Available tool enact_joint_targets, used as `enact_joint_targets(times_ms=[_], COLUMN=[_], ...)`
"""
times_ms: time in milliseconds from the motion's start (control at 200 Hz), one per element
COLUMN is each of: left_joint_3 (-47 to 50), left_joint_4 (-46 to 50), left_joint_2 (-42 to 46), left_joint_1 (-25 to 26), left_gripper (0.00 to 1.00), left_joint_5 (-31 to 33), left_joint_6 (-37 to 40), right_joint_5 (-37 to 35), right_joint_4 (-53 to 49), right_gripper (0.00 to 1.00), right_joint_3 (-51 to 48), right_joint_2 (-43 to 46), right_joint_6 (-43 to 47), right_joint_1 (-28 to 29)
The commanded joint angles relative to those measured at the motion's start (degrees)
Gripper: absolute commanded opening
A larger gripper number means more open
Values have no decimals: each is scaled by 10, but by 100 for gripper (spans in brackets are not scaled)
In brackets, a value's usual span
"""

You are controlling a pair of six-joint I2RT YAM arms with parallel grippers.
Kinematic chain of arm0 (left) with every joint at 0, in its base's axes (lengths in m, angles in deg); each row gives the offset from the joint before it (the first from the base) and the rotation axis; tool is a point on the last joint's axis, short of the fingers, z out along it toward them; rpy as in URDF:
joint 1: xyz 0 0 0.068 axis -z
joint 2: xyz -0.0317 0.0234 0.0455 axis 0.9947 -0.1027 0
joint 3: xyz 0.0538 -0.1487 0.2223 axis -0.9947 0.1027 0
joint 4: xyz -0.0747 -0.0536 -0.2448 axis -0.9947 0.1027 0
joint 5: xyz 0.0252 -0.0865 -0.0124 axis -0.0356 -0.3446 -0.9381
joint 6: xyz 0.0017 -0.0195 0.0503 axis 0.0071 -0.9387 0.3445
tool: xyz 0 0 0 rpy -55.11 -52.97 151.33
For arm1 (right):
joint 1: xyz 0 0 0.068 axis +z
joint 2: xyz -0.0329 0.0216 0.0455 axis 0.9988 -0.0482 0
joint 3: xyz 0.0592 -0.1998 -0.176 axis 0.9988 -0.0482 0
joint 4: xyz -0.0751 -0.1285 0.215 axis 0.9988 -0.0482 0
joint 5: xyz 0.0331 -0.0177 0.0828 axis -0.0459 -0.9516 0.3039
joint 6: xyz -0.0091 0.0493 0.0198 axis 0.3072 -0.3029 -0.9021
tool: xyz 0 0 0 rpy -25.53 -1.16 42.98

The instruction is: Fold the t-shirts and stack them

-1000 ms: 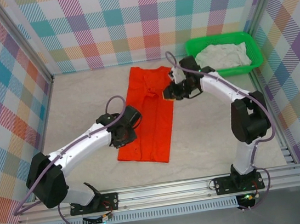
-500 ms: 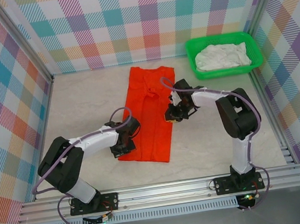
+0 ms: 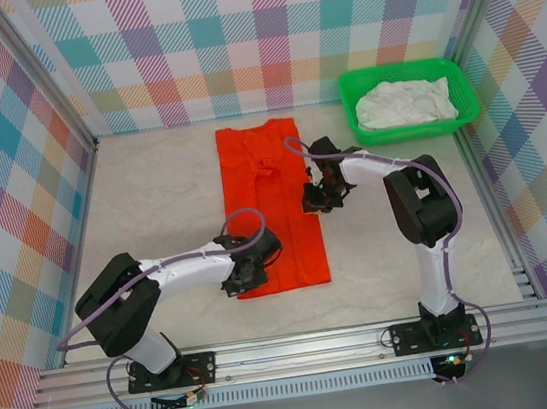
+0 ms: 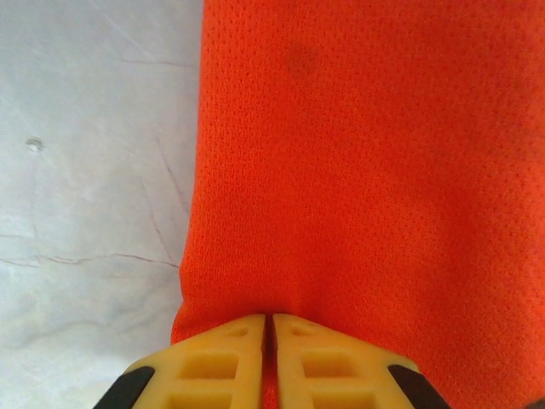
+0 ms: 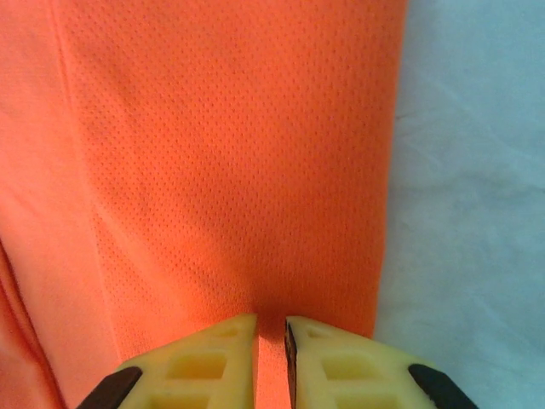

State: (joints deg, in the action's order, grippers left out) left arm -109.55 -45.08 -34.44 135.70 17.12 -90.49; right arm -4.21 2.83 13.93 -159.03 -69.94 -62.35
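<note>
We see the bright orange-red t-shirt (image 3: 250,182) of soft mesh cloth lying flat in the middle of the top view. It is folded into a long narrow strip that runs from the upper centre of the frame down towards the lower centre. It rests on the pale marbled table (image 3: 152,200).

The left gripper (image 3: 251,276) sits at the lower left corner of the strip. In the left wrist view its yellow fingers (image 4: 217,358) stand at the bottom edge of the frame, almost touching. The left gripper (image 4: 268,328) has a thin fold of the orange-red t-shirt (image 4: 366,170) pinched between them. Bare table (image 4: 94,170) fills the left side of that frame.

The right gripper (image 3: 314,202) is at the strip's right edge, about halfway along it. In the right wrist view its fingers (image 5: 332,358) leave only a narrow slit. The right gripper (image 5: 271,328) has not yet gripped the cloth (image 5: 238,153) that shows through that slit, with the table (image 5: 468,170) on the right of the frame.

In the upper right of the top view a crumpled white t-shirt (image 3: 406,103) lies inside a green plastic basket (image 3: 415,130), well apart from both grippers.
</note>
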Motion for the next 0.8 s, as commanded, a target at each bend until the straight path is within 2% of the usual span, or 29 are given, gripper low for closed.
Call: enact_joint_targets(times_ms=[0, 240, 350, 430, 560, 640, 705, 745, 795], left_joint_3=[23, -29, -53, -70, -112, -130, -134, -129, -114], left_joint_4=[22, 133, 170, 189, 211, 206, 187, 164, 131], left_joint_2=[-38, -17, 7, 47, 134, 190, 238, 268, 305], left_joint_1=[12, 11, 12, 12, 12, 10, 5, -2, -15], left_gripper=[11, 12, 13, 18, 38, 61, 81, 98, 100], left_joint_5=[-42, 50, 97, 145, 245, 300, 336, 343, 341], left_joint_6=[-29, -29, -29, -25, 18, 63, 108, 142, 185], right_joint_5=[-27, -3, -14, -48, -113, -122, -121, -120, -109], right_joint_4=[-37, -19, -27, -39, -55, -50, -40, -34, -24], right_gripper=[18, 19, 21, 23, 29, 32, 37, 41, 45], right_joint_3=[-1, -30, -38, -42, -50, -70, -98, -116, -140], right_joint_2=[-6, 51, 115, 184, 309, 388, 450, 482, 520], right_joint_6=[16, 29, 47, 71, 134, 184, 215, 231, 250], right_joint_1=[1, 1, 6, 16, 43, 54, 55, 55, 55])
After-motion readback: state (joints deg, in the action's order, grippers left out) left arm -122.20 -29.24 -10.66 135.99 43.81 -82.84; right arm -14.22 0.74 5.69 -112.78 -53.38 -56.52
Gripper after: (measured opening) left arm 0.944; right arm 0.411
